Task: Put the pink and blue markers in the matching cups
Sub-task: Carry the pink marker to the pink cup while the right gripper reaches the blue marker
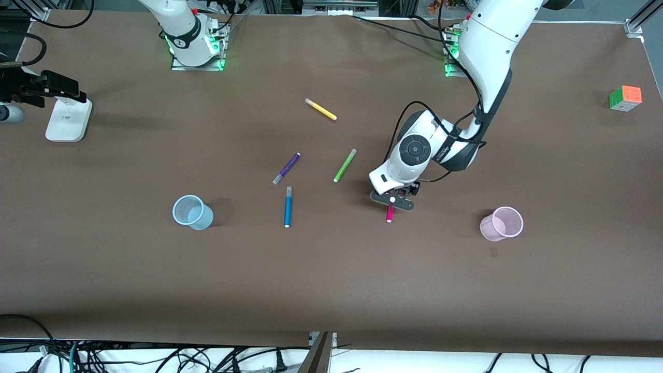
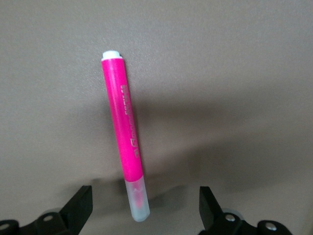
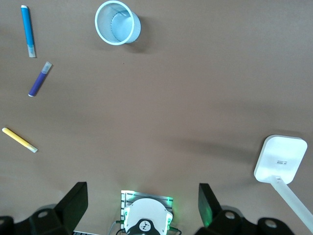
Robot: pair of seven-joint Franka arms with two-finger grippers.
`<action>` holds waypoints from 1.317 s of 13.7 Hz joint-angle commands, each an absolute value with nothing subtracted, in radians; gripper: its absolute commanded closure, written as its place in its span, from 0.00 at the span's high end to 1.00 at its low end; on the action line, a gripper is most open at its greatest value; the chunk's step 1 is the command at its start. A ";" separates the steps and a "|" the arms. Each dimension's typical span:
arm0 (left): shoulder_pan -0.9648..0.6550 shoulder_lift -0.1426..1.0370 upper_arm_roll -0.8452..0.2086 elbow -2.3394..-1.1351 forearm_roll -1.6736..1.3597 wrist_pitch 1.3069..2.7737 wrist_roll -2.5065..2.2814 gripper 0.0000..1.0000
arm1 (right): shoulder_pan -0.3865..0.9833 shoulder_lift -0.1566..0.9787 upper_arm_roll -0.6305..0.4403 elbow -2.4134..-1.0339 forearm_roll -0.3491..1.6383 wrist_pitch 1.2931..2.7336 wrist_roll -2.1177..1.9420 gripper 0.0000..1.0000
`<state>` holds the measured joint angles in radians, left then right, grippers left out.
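Pink marker [image 2: 124, 142] lies btwn open left gripper [image 2: 144, 208] fingers, seemingly untouched.

White rounded arm shells, black joint bands, black cables, green-lit bases, black fingers [image 2: 80, 208]

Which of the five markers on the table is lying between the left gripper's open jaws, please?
The pink marker. The left gripper straddles its capped end; the blue, purple, green and yellow markers lie apart from it.
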<state>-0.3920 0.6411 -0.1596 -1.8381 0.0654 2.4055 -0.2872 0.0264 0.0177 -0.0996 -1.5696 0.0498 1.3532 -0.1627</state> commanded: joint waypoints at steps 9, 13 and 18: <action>-0.394 0.578 -0.152 -1.804 0.140 2.194 -0.296 0.00 | 0.274 0.164 -0.089 -1.598 0.067 1.586 0.156 1.00; -0.361 0.537 -0.149 -1.631 0.143 1.796 -0.287 0.00 | 0.397 0.251 -0.089 -1.595 0.067 1.748 0.247 1.00; -0.330 0.541 -0.126 -1.509 0.320 1.441 -0.126 0.00 | 0.518 0.403 -0.089 -1.586 0.106 1.900 0.298 1.00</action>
